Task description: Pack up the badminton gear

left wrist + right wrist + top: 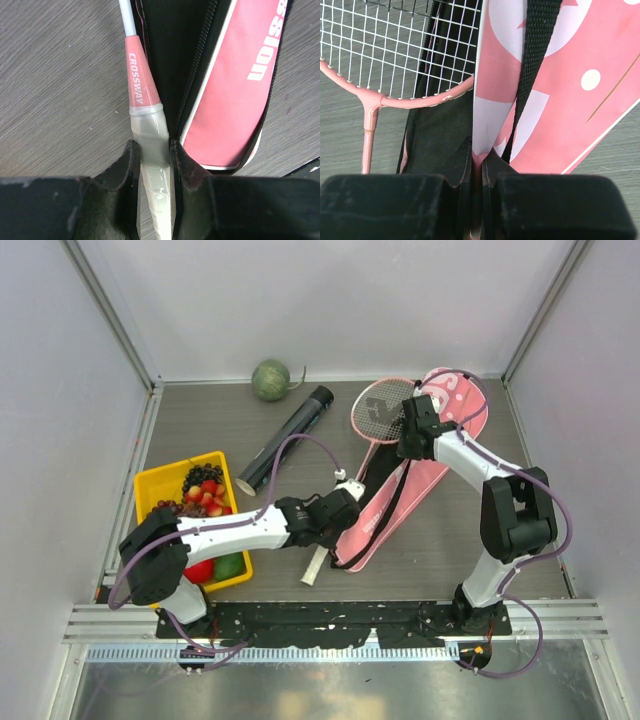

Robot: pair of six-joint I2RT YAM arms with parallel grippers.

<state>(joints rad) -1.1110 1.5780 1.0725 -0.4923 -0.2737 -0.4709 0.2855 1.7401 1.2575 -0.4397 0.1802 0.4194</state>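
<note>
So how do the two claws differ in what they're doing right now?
The left gripper is clamped on the racket's white handle at the near end; the right gripper pinches the pink bag's edge at the far end, beside the racket head. Left holds a stiff grip, right holds thin fabric. Both are shut.

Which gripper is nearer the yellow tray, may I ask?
Left: the left gripper holds the racket handle right of the tray; the right gripper pinches the bag farther right.

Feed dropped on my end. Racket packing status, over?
Left gripper shut on racket handle. Right gripper shut on pink racket bag flap, lifted. Racket head partly under flap. Nothing blocking seen.
</note>
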